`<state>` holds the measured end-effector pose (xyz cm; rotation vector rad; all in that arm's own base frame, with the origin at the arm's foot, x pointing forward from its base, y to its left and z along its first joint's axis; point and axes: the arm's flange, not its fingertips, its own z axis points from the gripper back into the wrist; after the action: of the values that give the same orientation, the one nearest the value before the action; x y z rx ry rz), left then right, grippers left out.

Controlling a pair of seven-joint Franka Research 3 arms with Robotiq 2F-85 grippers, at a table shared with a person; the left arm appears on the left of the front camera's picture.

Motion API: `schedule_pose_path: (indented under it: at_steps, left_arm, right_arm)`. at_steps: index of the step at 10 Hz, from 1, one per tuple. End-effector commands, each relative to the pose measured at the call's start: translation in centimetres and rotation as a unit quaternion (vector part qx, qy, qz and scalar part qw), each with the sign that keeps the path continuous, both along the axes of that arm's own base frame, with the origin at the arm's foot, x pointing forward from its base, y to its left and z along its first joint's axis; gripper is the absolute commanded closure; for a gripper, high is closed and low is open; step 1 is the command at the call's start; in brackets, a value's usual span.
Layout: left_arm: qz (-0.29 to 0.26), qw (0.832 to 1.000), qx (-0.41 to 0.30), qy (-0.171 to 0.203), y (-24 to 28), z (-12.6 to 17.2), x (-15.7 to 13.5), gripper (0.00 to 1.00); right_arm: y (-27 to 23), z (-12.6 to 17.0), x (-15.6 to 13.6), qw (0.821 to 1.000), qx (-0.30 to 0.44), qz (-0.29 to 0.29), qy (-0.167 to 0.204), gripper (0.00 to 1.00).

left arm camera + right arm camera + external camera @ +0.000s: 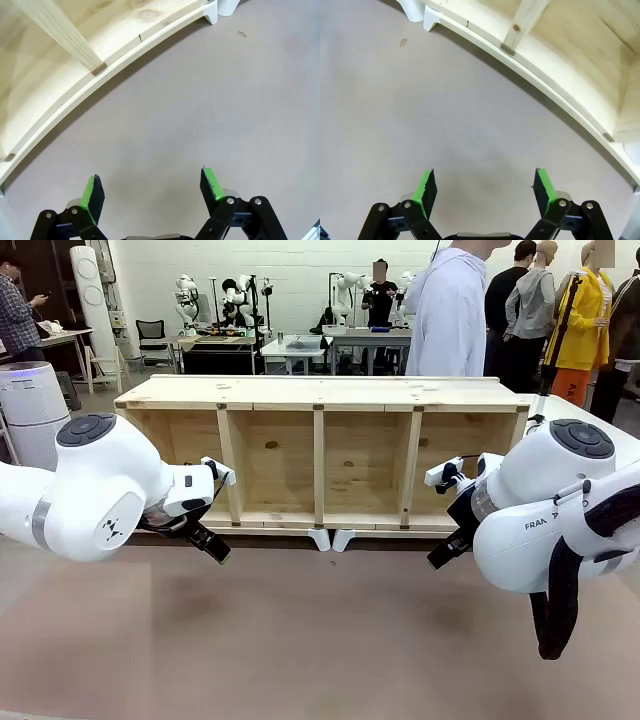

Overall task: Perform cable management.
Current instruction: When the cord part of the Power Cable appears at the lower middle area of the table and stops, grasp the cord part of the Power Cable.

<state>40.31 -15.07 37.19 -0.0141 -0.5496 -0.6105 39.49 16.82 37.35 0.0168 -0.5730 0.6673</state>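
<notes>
A smooth, matte grey-brown tabletop (320,640) carries a long, pale pine shelf unit (320,392) with four open compartments, standing along its far edge. Two small white plastic feet (331,539) rest side by side against the unit's front middle.

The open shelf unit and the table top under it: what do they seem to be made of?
Shelf unit: pale bare wood, likely pine; grain and knots show. Table top: smooth matte grey-brown sheet, perhaps laminate or a mat; no grain or gloss visible.
</notes>
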Motion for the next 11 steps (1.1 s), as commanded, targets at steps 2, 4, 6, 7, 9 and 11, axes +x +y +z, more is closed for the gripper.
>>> schedule_pose_path:
  at_steps: [2,4,6,7,9,11]
  left_arm:
    - [0.0,1.0,0.0,0.0,0.0,0.0,0.0,0.0]
    - [0.0,1.0,0.0,0.0,0.0,0.0,0.0,0.0]
    - [0.0,1.0,0.0,0.0,0.0,0.0,0.0,0.0]
    - [0.0,1.0,0.0,0.0,0.0,0.0,0.0,0.0]
    - [0.0,1.0,0.0,0.0,0.0,0.0,0.0,0.0]
    - [-0.007,1.0,0.006,-0.007,-0.2,1.2,-1.1,0.0]
  right_arm:
    - [0.0,0.0,0.0,1.0,0.0,0.0,0.0,0.0]
    - [0.0,0.0,0.0,1.0,0.0,0.0,0.0,0.0]
    - [0.0,0.0,0.0,1.0,0.0,0.0,0.0,0.0]
    - [0.0,0.0,0.0,1.0,0.0,0.0,0.0,0.0]
    - [0.0,0.0,0.0,1.0,0.0,0.0,0.0,0.0]
    - [-0.3,0.9,-0.7,1.0,0.008,0.005,-0.011,0.0]
